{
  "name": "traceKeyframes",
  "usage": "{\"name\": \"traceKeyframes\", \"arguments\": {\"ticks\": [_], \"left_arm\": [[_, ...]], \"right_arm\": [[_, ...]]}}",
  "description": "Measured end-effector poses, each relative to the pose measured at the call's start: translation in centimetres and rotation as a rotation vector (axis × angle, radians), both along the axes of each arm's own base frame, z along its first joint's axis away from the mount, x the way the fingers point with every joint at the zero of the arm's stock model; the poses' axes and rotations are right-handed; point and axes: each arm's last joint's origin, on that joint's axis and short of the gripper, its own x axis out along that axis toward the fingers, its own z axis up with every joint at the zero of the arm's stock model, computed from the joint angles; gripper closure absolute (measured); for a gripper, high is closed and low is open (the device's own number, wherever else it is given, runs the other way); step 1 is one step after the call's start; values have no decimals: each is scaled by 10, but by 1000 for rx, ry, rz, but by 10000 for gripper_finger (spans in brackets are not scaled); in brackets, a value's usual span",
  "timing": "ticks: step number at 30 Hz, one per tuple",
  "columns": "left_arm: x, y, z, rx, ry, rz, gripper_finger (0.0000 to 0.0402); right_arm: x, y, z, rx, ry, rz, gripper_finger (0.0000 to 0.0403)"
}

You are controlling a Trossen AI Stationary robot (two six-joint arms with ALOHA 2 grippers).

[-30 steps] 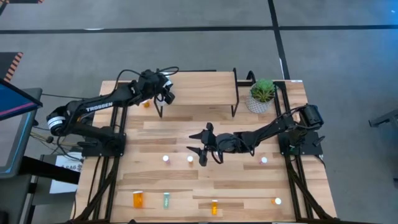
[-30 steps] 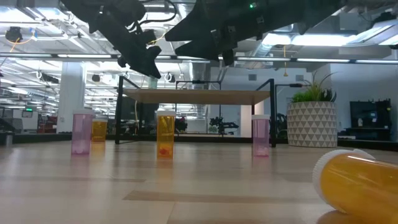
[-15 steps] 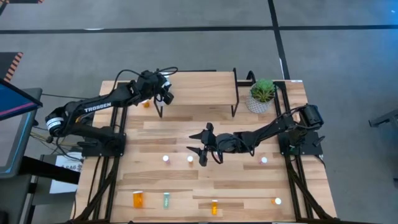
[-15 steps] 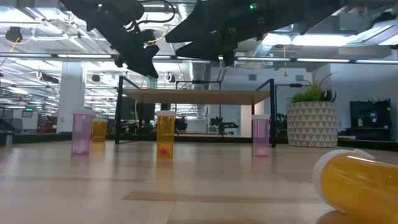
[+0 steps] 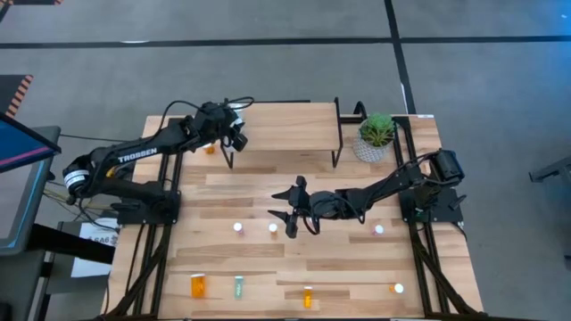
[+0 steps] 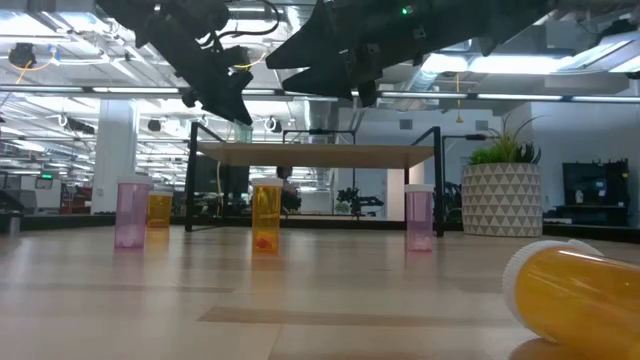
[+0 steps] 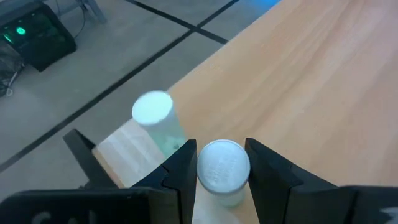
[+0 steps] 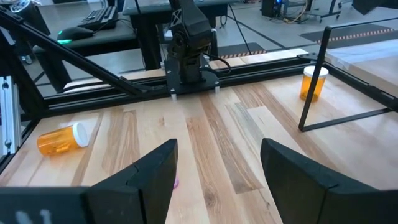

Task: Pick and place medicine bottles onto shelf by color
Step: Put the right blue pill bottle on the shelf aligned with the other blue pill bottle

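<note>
The shelf [image 5: 285,125], a light wood plank on black legs, stands at the table's far side. My left gripper [image 5: 234,135] is over its left end, shut on a white-capped, pale-bodied medicine bottle [image 7: 222,167]. A pale green bottle [image 7: 153,112] stands on the plank [image 7: 298,81] close by. My right gripper [image 5: 290,212] hangs open above the table's middle and holds nothing. More bottles stand or lie on the table: two white caps [image 5: 238,228] [image 5: 273,228], a pink one [image 6: 419,217] and an orange one [image 6: 266,216]. My left gripper pinches the bottle at its top, by the rim of the white cap [image 7: 202,169], one finger [image 7: 181,167] on each side. The fingers slant down over the shelf's left end. The bottle stands upright; its cap hides whether its base is on the plank.
A potted plant [image 5: 376,135] stands by the shelf's right end. An orange bottle [image 5: 211,149] stands beside the shelf's left legs. Along the near edge lie orange [image 5: 198,285], green [image 5: 238,286] and orange [image 5: 308,297] bottles. White-capped ones stand at the right [image 5: 379,230] [image 5: 398,288].
</note>
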Motion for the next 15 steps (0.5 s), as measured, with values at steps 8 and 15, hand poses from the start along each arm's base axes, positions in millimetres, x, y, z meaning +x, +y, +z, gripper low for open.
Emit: {"name": "traceKeyframes", "arguments": {"ticks": [8,15], "left_arm": [[-9,-7,8,2,-13,-4,300],[-8,-6,9,-1,-29,-22,300]], "right_arm": [[0,0,0,1,0,0,148],[0,0,0,1,0,0,148]]}}
